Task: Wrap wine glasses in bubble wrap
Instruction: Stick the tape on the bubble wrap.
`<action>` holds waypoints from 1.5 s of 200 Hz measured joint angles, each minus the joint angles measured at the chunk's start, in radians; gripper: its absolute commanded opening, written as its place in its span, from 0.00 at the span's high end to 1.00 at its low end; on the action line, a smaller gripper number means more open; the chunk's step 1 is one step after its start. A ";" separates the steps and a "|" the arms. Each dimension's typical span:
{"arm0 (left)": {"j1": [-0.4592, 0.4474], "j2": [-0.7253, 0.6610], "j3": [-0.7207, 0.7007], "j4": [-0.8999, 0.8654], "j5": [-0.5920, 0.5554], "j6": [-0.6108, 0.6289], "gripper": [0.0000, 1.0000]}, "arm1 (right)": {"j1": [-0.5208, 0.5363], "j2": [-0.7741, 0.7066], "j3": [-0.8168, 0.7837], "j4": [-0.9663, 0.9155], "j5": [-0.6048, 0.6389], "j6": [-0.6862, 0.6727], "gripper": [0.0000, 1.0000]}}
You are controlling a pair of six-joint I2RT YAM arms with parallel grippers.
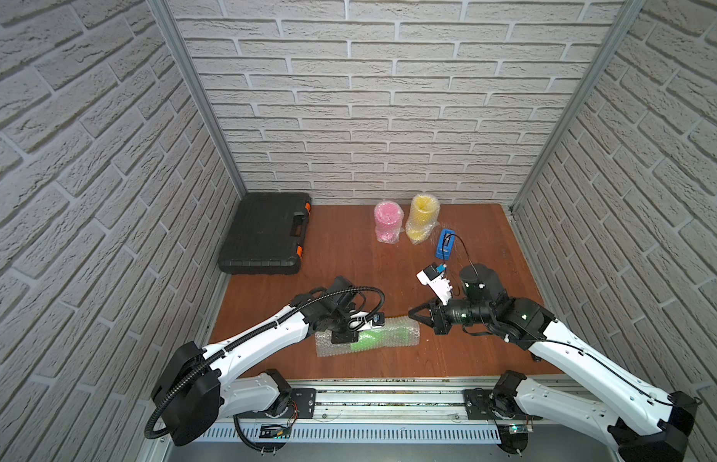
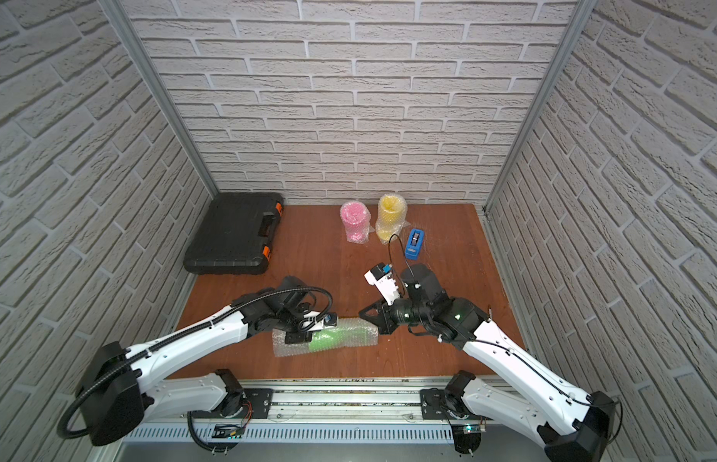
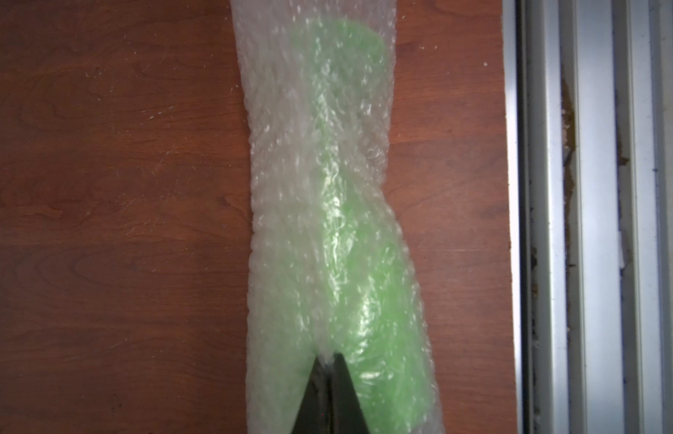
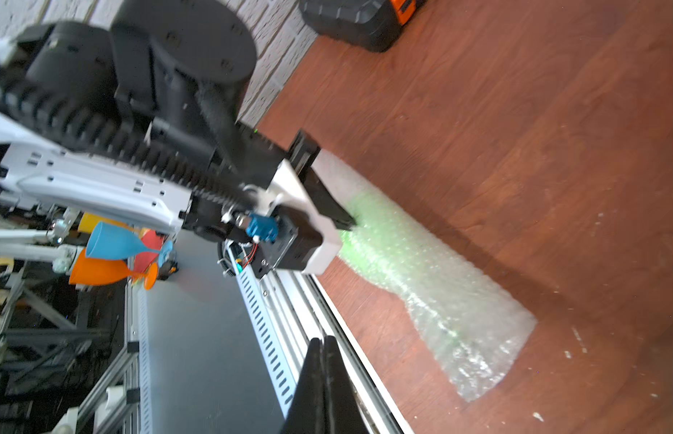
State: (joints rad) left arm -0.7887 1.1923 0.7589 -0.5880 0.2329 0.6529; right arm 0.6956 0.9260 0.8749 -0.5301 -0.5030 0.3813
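The green goblet [image 1: 375, 339] lies on its side near the front edge of the bench [image 1: 349, 276], rolled inside a tube of bubble wrap [image 1: 325, 347] whose ends reach past it on both sides. The left fingers [image 3: 344, 398] are closed together, tips pressed on the wrap over the goblet's wider part; whether a fold is nipped between them cannot be told. The right fingers [image 4: 340, 390] are closed on nothing, near the tube's other end and apart from it. At the back stand the pink goblet [image 1: 387, 222] and yellow goblet [image 1: 422, 218], each wrapped, with a blue tape dispenser [image 1: 445, 243] beside the yellow one and a black case [image 1: 269, 234] in the back left corner.
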 measured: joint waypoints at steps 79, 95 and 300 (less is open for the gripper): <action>-0.005 -0.025 -0.020 0.012 0.005 0.002 0.97 | 0.190 0.015 -0.163 0.220 -0.064 -0.024 0.97; -0.005 -0.025 -0.019 0.012 0.008 0.002 0.97 | 0.200 0.055 -0.177 0.267 -0.092 -0.039 0.97; -0.019 -0.042 -0.032 0.011 0.030 0.006 1.00 | 0.118 0.420 -0.160 0.633 0.058 -0.291 0.97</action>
State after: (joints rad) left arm -0.8074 1.1507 0.7269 -0.5766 0.2630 0.6590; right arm 0.8135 1.3460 0.7151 0.1028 -0.4446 0.0906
